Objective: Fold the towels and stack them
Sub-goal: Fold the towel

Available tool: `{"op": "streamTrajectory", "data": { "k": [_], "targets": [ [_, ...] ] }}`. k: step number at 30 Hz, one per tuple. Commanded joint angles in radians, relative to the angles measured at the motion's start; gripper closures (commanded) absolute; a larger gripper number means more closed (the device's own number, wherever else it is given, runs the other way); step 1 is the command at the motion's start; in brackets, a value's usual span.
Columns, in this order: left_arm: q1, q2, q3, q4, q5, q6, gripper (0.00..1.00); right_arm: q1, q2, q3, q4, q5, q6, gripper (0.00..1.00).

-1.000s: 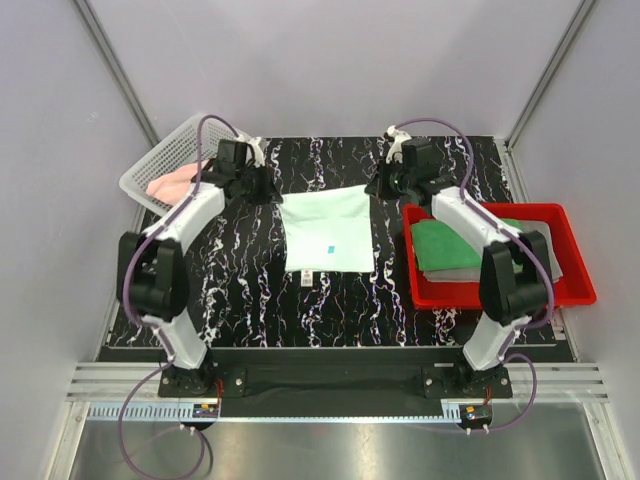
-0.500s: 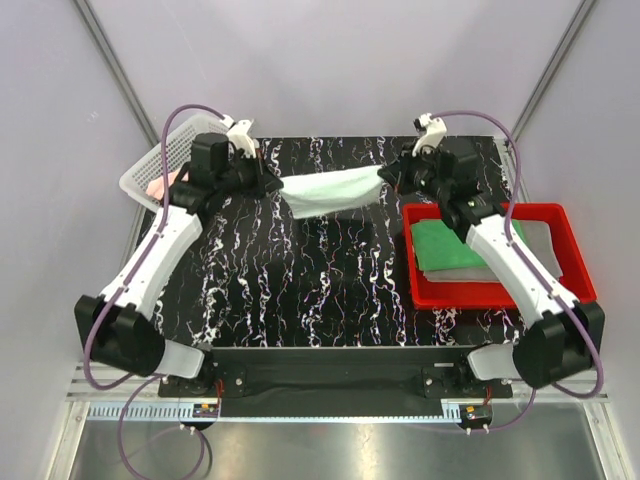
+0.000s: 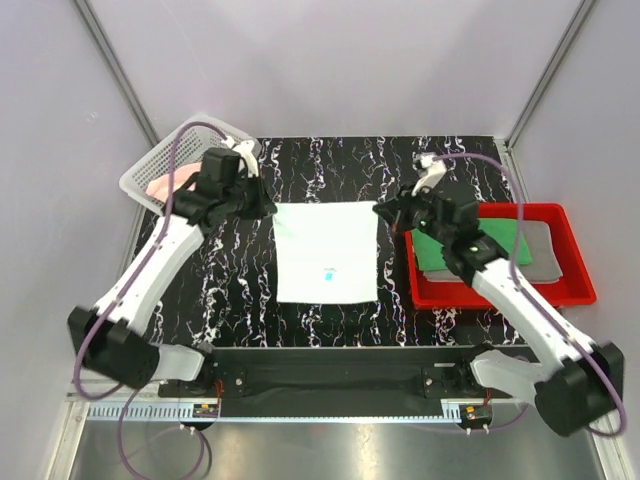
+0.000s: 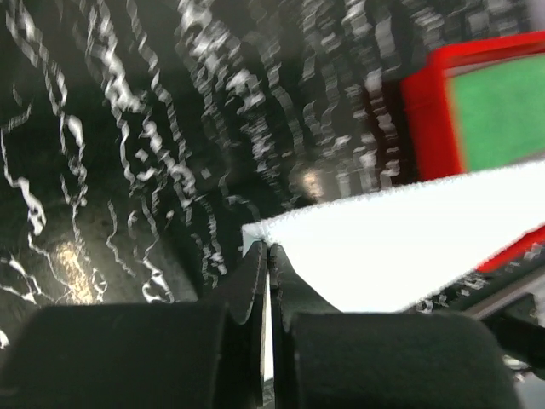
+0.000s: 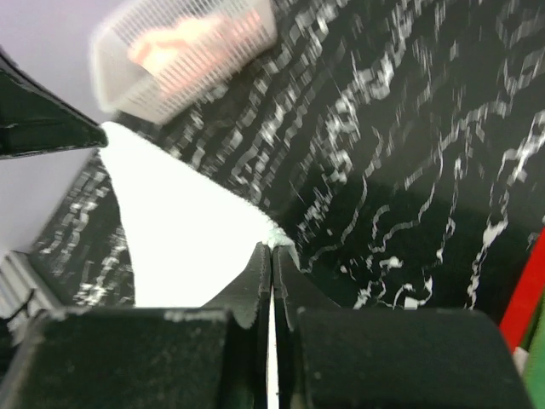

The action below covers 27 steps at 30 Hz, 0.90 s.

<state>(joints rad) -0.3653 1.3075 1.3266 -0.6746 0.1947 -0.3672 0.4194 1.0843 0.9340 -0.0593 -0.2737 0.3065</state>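
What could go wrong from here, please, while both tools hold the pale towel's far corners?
The left tool and right tool each pinch only the very tip of a corner of the pale towel, so either corner might slip free. The right arm also reaches over the red tray, so it might brush the green towel stacked there.

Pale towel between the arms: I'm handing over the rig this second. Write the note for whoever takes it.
The left gripper is shut on one far corner of the pale towel, the right gripper on the other; it is stretched open between them, unfolded.
Done: green towel and grey towel lie folded in the red tray.
Left: fold and stack the pale towel, then the pink towel in the white basket.
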Motion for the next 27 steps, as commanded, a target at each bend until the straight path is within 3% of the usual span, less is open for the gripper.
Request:
{"op": "streamTrajectory", "data": {
  "k": [1,5,10,12,13,15,16,18,20,23,27],
  "targets": [
    [0.037,0.146,-0.055,0.019,-0.038,-0.013,1.00,0.002,0.142,-0.093,0.232,0.059,0.036,1.00],
    [0.104,0.336,-0.047,0.179,0.064,0.007,1.00,0.002,0.383,-0.034,0.367,0.082,0.010,1.00],
    [0.149,0.656,0.224,0.198,0.170,0.057,1.00,-0.019,0.728,0.181,0.354,0.097,-0.012,0.99],
    [0.150,0.746,0.310,0.169,0.183,0.074,0.95,-0.024,0.816,0.287,0.287,0.117,-0.023,0.93],
    [0.152,0.768,0.369,0.162,0.172,0.082,0.79,-0.027,0.834,0.313,0.267,0.131,-0.024,0.85],
    [0.155,0.821,0.439,0.103,0.115,0.102,0.64,-0.031,0.865,0.368,0.210,0.181,-0.030,0.72],
    [0.157,0.834,0.512,0.075,0.100,0.111,0.62,-0.033,0.868,0.387,0.167,0.197,-0.035,0.60],
    [0.157,0.836,0.552,0.009,0.057,0.129,0.59,-0.033,0.856,0.416,0.121,0.224,-0.050,0.52],
    [0.157,0.796,0.518,-0.005,0.017,0.125,0.59,-0.033,0.820,0.427,0.038,0.228,-0.050,0.45],
    [0.157,0.667,0.342,0.045,0.031,0.081,0.59,-0.031,0.770,0.437,-0.104,0.220,-0.012,0.45],
    [0.112,0.501,0.089,0.116,0.086,0.025,0.60,-0.022,0.723,0.408,-0.240,0.107,0.023,0.55]
  ]
}}
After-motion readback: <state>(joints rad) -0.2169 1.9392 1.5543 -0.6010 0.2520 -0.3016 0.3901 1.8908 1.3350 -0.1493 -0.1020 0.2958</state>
